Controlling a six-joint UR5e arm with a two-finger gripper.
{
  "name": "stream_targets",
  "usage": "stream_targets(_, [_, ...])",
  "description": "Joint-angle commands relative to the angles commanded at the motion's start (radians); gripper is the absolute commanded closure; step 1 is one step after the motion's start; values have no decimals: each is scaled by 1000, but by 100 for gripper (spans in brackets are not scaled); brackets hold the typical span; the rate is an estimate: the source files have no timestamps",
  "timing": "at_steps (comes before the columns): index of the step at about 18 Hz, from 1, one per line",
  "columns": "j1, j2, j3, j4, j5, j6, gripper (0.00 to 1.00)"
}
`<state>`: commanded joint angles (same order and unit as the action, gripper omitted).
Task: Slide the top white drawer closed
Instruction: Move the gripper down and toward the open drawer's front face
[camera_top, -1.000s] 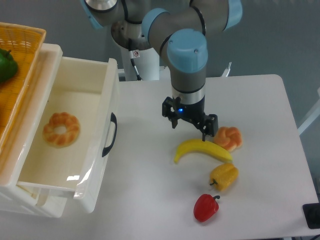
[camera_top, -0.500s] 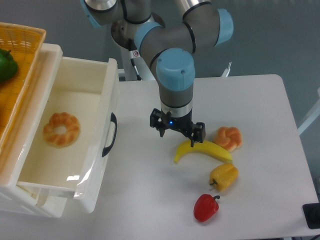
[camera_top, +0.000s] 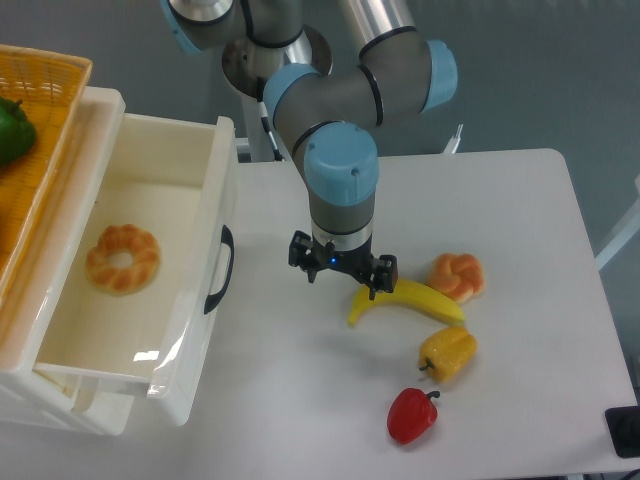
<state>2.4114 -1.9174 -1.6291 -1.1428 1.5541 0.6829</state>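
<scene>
the drawer (camera_top: 150, 260) stands pulled well out of the cabinet (camera_top: 70, 400) at the left of the table (camera_top: 500, 200), its front panel facing right toward the arm. it looks like thin glossy plastic, so you should expect it to be light, fairly stiff along the front but slick, and likely to run easily once nudged. the donut (camera_top: 122, 258) lying inside adds little weight. you do not need to grip anything: press flat on the front panel near the black handle (camera_top: 220, 270), about mid-height and centred, so the drawer goes in straight and does not skew or jam. a push high on the rim could tip or flex it.

above the cabinet, a wicker basket (camera_top: 45, 110) holds a green pepper (camera_top: 12, 128); keep clear of it.

the gripper (camera_top: 342, 272) hangs over the table, apart from the front panel, with its fingers spread wide and nothing between them. just right of it lie a banana (camera_top: 410, 298), a bun (camera_top: 456, 275), a yellow pepper (camera_top: 449, 352) and a red pepper (camera_top: 413, 415). the right finger overlaps the banana in view; how high it is above it, or whether it touches, you cannot tell.
</scene>
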Motion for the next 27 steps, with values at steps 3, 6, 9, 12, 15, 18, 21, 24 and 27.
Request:
stream_targets(3, [2, -17, 8, -2, -66, -65, 0])
stream_targets(6, [3, -34, 8, -3, -123, -111, 0])
stream_targets(9, [6, -35, 8, -5, -180, -135, 0])
stream_targets(12, [3, -40, 6, -17, -181, -160, 0])
stream_targets(15, [-3, -38, 3, -31, -181, -166, 0])
stream_targets(18, [-8, -40, 0, -31, -183, -171, 0])
stream_targets(21, [-20, -40, -2, -31, -189, -175, 0])
stream_targets(24, [-32, -38, -2, -31, -198, -183, 0])
stream_targets(27, [-34, -35, -2, -31, -215, -186, 0])
